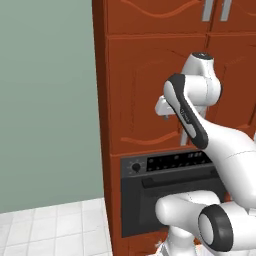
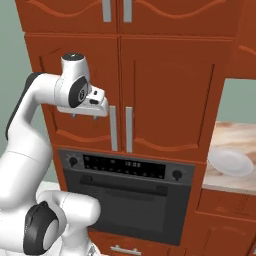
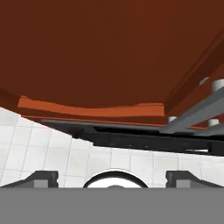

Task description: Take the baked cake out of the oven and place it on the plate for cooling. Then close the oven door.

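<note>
A: Where is the end effector?
B: Up high by the red-brown cabinet, above the oven. Its fingers are wide apart and hold nothing.
A: And the oven door?
B: Shut, so the cake is hidden. It must be opened first. The plate waits on the table nearby.

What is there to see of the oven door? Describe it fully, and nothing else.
The oven door is a wide, flat black panel with a darker rectangular window and a black bar handle across its top. It looks like dark metal and glass. It stands upright and shut, flush under the control strip with its two round knobs, framed by red-brown cabinets. Nothing touches it; the white arm's lower part partly hides its lower left corner.
</note>
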Robot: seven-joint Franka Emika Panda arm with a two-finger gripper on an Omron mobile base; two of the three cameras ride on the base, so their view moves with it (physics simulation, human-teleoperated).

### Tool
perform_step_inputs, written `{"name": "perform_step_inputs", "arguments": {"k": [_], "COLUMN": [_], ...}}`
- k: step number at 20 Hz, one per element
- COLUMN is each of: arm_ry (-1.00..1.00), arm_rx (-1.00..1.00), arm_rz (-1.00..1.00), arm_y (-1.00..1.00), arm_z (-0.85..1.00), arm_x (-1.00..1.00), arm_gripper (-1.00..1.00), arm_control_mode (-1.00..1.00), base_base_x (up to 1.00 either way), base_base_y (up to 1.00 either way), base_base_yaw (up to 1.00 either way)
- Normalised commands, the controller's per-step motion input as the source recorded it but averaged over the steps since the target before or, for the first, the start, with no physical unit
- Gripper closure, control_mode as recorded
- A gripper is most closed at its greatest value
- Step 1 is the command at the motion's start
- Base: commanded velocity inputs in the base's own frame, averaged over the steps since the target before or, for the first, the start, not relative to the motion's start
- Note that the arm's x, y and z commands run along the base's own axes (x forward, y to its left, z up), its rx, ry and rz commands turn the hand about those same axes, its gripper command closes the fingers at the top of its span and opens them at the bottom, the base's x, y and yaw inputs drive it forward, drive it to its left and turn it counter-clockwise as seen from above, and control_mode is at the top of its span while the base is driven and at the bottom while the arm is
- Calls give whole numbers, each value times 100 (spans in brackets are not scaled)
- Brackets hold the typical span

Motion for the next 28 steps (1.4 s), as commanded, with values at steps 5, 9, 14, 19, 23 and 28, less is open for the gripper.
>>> {"name": "perform_step_inputs", "arguments": {"k": [5,9,14,19,23,28], "arm_ry": [0,0,0,0,0,0], "arm_rx": [0,0,0,0,0,0], "arm_rz": [0,0,0,0,0,0], "arm_y": [0,0,0,0,0,0], "arm_z": [0,0,0,0,0,0], "arm_x": [0,0,0,0,0,0], "arm_gripper": [-100,-100,-100,-100,-100,-100], "arm_control_mode": [100,100,100,100,100,100], "base_base_x": [-48,-27,-18,-18,-28,-46], "base_base_y": [-18,-30,-51,-59,-59,-51], "base_base_yaw": [-6,0,20,35,37,45]}}
